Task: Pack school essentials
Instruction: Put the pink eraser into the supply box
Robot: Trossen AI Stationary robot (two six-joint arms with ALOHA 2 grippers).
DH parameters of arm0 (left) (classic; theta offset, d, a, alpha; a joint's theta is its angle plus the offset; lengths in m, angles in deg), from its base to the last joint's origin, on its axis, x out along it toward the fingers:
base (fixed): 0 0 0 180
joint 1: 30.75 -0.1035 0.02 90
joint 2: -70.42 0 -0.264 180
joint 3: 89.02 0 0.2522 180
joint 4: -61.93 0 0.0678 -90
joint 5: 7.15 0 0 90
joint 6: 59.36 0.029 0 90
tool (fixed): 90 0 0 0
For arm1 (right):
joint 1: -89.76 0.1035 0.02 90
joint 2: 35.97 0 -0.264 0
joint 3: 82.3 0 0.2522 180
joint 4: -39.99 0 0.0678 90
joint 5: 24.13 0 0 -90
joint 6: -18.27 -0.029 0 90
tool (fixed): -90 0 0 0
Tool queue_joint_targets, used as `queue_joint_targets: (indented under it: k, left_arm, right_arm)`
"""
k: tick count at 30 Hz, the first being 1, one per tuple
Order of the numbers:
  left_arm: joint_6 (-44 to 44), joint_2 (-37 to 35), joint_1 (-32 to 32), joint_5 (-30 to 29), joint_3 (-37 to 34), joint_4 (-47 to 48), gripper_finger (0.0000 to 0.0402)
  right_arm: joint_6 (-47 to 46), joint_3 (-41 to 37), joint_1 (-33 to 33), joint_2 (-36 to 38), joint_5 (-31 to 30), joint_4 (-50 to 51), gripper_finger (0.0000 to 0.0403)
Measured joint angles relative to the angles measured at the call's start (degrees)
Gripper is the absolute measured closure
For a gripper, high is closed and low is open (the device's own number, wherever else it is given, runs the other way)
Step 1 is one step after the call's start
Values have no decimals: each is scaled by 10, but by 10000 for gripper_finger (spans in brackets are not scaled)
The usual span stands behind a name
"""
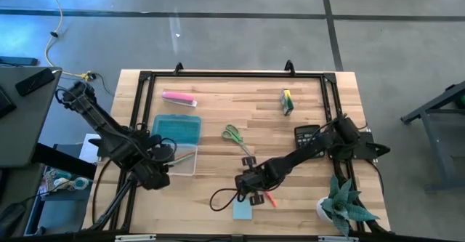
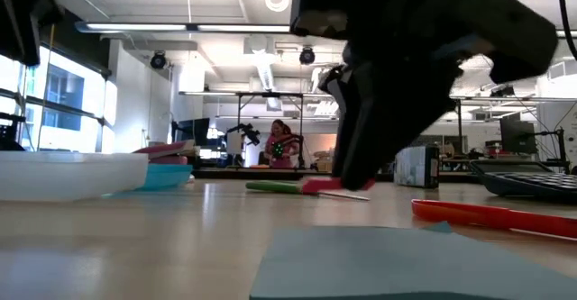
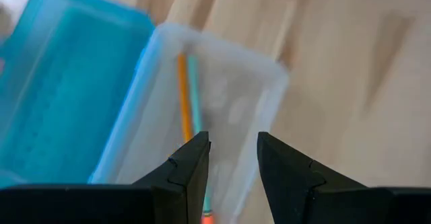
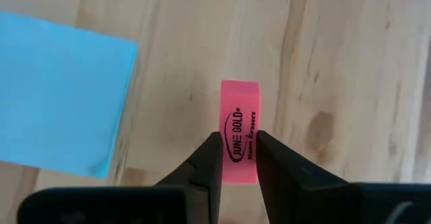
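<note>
My right gripper (image 4: pixel 239 140) is shut on a pink eraser (image 4: pixel 240 103) just beside the light-blue note pad (image 4: pixel 57 89), low over the table's near middle (image 1: pixel 251 186). An orange-red pen (image 1: pixel 270 198) lies next to the pad (image 1: pixel 242 210). My left gripper (image 3: pixel 232 140) is open over the clear tray (image 3: pixel 222 62), touching nothing. A wooden pencil (image 3: pixel 183 96) and a green pencil (image 3: pixel 195 96) lie in that tray (image 1: pixel 183 159). Green-handled scissors (image 1: pixel 236 136) lie flat mid-table. A green-yellow block (image 1: pixel 288 102) stands farther back. My right gripper pinches the eraser's near end (image 4: pixel 240 153) between its two fingers, which lie along its length on the two long sides. The printed face shows between them, and the far half sticks out past the fingertips. Whether it is clear of the table, I cannot tell.
A teal lid (image 1: pixel 176 128) lies beside the tray, with a pink case (image 1: pixel 179 97) farther back. A calculator (image 1: pixel 306 134) sits under the right arm and a spiky potted plant (image 1: pixel 341 207) at the near right corner. A black cable (image 1: pixel 221 198) loops beside the pad.
</note>
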Motion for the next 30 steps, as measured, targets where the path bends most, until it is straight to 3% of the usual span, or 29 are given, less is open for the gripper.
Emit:
queue_joint_targets:
  k: [4, 12, 18, 25, 30]
  left_arm:
    - [-1, 0, -17, 4, -51, -54, 284]
    - [95, 0, -112, 0, -114, -191, 284]
    - [95, 4, -203, 53, -155, -228, 284]
    - [111, 11, -234, 90, -190, -330, 284]
    - [78, 45, -247, 96, -192, -352, 284]
  right_arm:
    - [13, 0, -5, 17, -13, 1, 336]
    - [29, 1, -16, 58, -51, 12, 336]
    - [28, 1, -19, 94, -89, 50, 336]
    - [27, 1, -34, 132, -103, 76, 336]
    - [29, 1, -49, 153, -106, 91, 336]
